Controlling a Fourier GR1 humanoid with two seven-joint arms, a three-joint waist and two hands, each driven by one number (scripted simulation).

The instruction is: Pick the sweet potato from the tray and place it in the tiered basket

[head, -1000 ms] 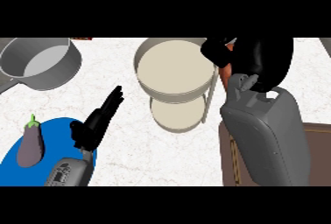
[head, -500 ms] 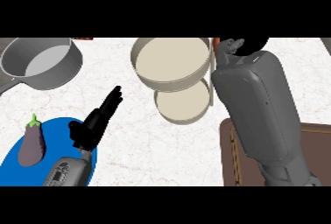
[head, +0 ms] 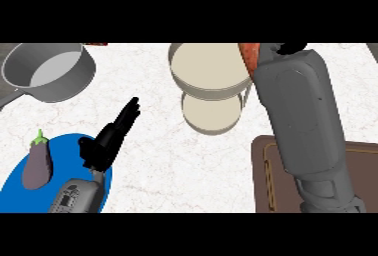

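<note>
The sweet potato (head: 248, 56) shows only as an orange-red sliver at the right rim of the tiered basket's (head: 210, 70) cream upper tier. My right hand (head: 289, 48) is at the view's top edge, mostly cut off, curled on it. The long grey right forearm runs up from the brown tray (head: 263, 175) at the lower right and hides much of it. The basket's lower tier (head: 212, 116) sits just in front of the upper one. My left hand (head: 111, 137) rests open at the lower left, fingers straight and pointing up-right.
A purple eggplant (head: 37, 162) lies on a blue plate (head: 70, 150) at the lower left, beside my left hand. A grey pot (head: 52, 72) with a handle stands at the back left. White marbled counter lies between plate, pot and basket.
My right arm has stretched away from me and slightly left, carrying the sweet potato from above the tray to the basket's right rim. The left hand has not moved.
</note>
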